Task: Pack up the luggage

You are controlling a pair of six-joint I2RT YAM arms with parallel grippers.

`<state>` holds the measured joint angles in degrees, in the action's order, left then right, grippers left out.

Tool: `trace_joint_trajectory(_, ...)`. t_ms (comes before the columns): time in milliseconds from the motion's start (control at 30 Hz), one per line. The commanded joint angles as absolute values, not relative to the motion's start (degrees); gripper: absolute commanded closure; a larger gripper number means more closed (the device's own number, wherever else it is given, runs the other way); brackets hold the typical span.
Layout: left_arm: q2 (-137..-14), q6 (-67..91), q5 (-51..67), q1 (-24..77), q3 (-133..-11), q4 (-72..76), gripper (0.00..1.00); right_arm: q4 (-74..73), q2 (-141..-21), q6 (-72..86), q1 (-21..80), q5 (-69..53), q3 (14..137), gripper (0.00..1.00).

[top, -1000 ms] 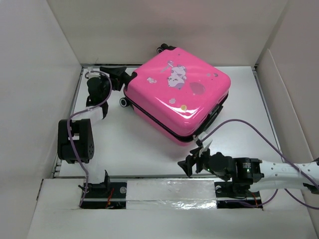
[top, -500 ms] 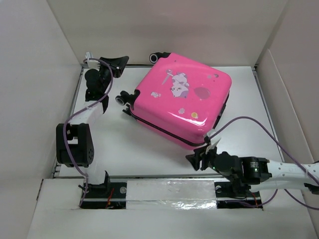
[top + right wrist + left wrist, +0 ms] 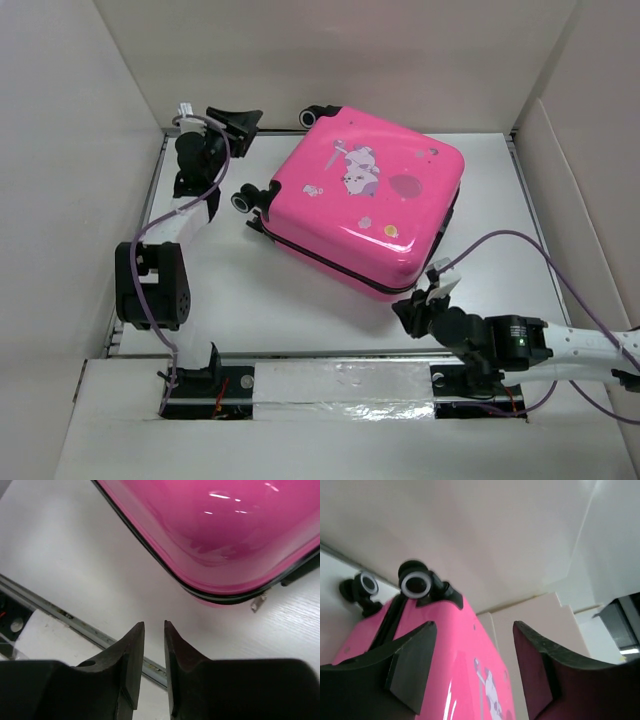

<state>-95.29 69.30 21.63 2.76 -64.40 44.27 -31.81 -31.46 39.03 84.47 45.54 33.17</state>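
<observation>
Pink and glossy, the luggage (image 3: 365,205) is lying flat on its side toward one o'clock of the table, with its two halves closed together and its wheels (image 3: 243,200) pointing to nine o'clock. Lying this way, it is offering its zip seam to both arms.

At eleven o'clock of the case, the left gripper (image 3: 238,128) is hovering above the wheel end. Its jaws are standing apart and released with nothing between them, and it is moving upward. At six o'clock of the case, the right gripper (image 3: 418,305) is hanging low just off the near corner. Its jaws are drawn almost together, leaving a slim gap, and they are grasping nothing. A small metal zip pull (image 3: 258,602) is dangling from the seam at that corner, apart from the jaws. I judge that the pull is what this arm is lining up for, so zipping looks like the step in hand.

White and matt, the table (image 3: 260,290) is carrying only the case. Plain pale walls (image 3: 330,60) are boxing it in from nine round to three o'clock, and a shiny taped strip (image 3: 340,385) is running along the six o'clock edge.
</observation>
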Motion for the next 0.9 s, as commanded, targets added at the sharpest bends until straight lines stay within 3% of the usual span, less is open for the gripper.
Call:
trace_joint_trajectory(0, -88.34, 59.63, 17.77, 2.55, -72.58, 41.15, 0.39, -38.99, -30.15, 45.25, 84.9, 52.11, 36.12, 0.76)
trace_joint_trajectory(100, -81.84, 51.63, 14.34, 4.55, -78.21, 36.04, 0.39, -40.96, -28.65, 48.6, 84.9, 53.79, 35.16, 0.94)
trace_joint_trajectory(200, -74.2, 46.77, 11.79, 9.12, -77.35, 35.77, 0.59, -36.05, -29.35, 46.33, 84.9, 52.3, 32.79, 1.0)
trace_joint_trajectory(233, -70.53, 44.5, 11.34, 14.01, -74.04, 36.29, 0.72, -34.73, -29.96, 44.4, 84.9, 51.86, 32.61, 1.0)
trace_joint_trajectory(400, -64.44, 41.4, 7.67, 36.06, -54.55, 45.51, 1.0, -35.06, -37.42, 42.63, 84.9, 51.59, 36.82, 1.0)
trace_joint_trajectory(533, -58.12, 39.12, -2.96, 45.15, -40.74, 50.62, 1.0, -34.29, -37.8, 39.75, 84.9, 50.46, 36.04, 1.0)
trace_joint_trajectory(700, -48.7, 26.99, -21.92, 66.56, -37.01, 36.57, 1.0, -19.88, -31.91, 38.48, 84.9, 45.44, 25.33, 1.0)
trace_joint_trajectory(867, -47.9, 29.87, -30.23, 76.28, -27.35, 32.26, 1.0, -19.52, -28.65, 47.11, 83.67, 45.88, 20.57, 1.0)
